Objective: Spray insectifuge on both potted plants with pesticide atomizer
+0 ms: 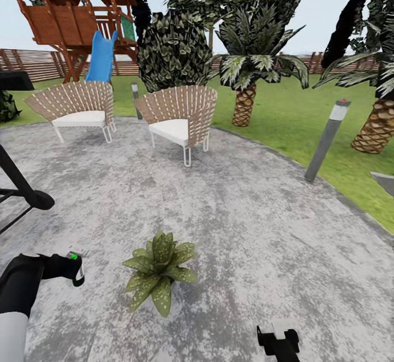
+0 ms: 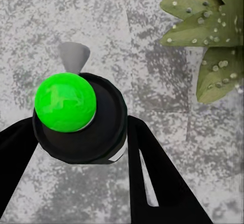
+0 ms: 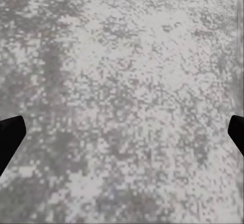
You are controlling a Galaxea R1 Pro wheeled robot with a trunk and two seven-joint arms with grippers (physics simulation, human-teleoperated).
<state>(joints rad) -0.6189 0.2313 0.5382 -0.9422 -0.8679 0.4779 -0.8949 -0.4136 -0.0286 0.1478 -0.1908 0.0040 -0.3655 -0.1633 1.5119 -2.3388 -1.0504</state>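
**Left hand holds the atomizer beside the broad-leaved plant**

On the grey mottled patio [image 1: 246, 214] the left hand [image 1: 74, 272] sits low at the near left, closed on the pesticide atomizer [image 2: 79, 115]. In the left wrist view the bottle shows as a dark round body clamped between the two black fingers [image 2: 152, 178], here with a bright green top and a pale grey nozzle pointing away from the camera. The broad-leaved potted plant [image 1: 158, 274], spotted with pale dots, stands just to the right of that hand, apart from it; its leaves reach into the wrist view's corner, near the bottle but not touching it.

The right hand [image 1: 279, 343] hangs at the near right, well apart from the plant. Its wrist view shows the two fingertips [image 3: 10, 135] spread wide at the edges over bare stone, holding nothing.

Two woven chairs [image 1: 178, 116] stand farther back, with lawn [image 1: 284, 110] and a wooden fence [image 1: 33, 64] beyond
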